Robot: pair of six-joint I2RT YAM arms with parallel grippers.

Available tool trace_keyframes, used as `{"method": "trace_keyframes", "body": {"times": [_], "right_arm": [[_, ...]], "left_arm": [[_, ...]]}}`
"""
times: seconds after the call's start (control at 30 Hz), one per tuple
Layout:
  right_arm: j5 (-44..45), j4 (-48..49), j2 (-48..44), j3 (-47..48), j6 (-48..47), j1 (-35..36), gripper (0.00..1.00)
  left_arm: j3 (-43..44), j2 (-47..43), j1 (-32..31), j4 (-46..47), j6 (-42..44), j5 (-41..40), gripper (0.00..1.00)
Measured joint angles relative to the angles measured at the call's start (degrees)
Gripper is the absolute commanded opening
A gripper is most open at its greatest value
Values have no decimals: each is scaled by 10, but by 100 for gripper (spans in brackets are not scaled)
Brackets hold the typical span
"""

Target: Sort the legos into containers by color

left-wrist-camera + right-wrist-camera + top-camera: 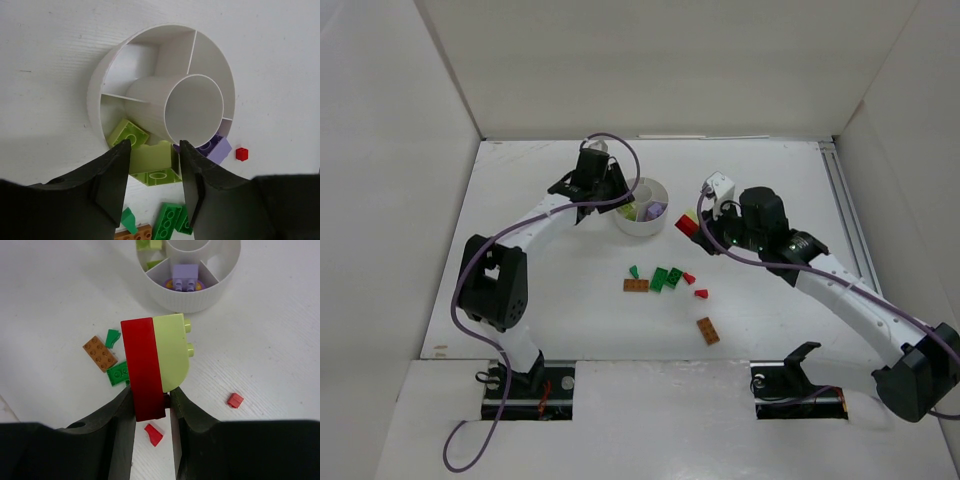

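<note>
Two joined legos point(157, 360), glossy red plus pale yellow-green, pinched in right end effector point(152, 396); left end effector point(154, 147) parted, yellow-green lego between its fingers.

White bench point(560, 310), dish point(638, 230) and loose legos point(666, 278)
Green, red and orange-brown legos are scattered at 5 o'clock of the dish.

I see a white dish point(640, 231), a light purple lego point(184, 276), a red lego point(145, 370), a pale yellow-green lego point(172, 352) — plus green legos point(665, 278) and orange-brown legos point(707, 331) on my white bench point(570, 320).
</note>
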Motion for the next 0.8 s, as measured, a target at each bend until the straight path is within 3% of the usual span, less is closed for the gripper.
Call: {"method": "trace_keyframes", "body": {"times": [0.17, 0.33, 0.43, 0.6, 0.8], "right_arm": [[-37, 3, 0, -2, -19, 0, 0], [-75, 3, 0, -2, -50, 0, 0], [-127, 3, 0, -2, -92, 0, 0], [-199, -3, -13, -6, -192, 43, 0], [-151, -26, -31, -7, -277, 143, 0]], "left_arm": [[0, -2, 0, 0, 1, 2, 64], [0, -13, 0, -3, 1, 3, 64], [-1, -24, 0, -7, 6, 21, 75], [-42, -99, 4, 10, 29, 126, 88], [-148, -240, 6, 74, 33, 301, 87]]}}
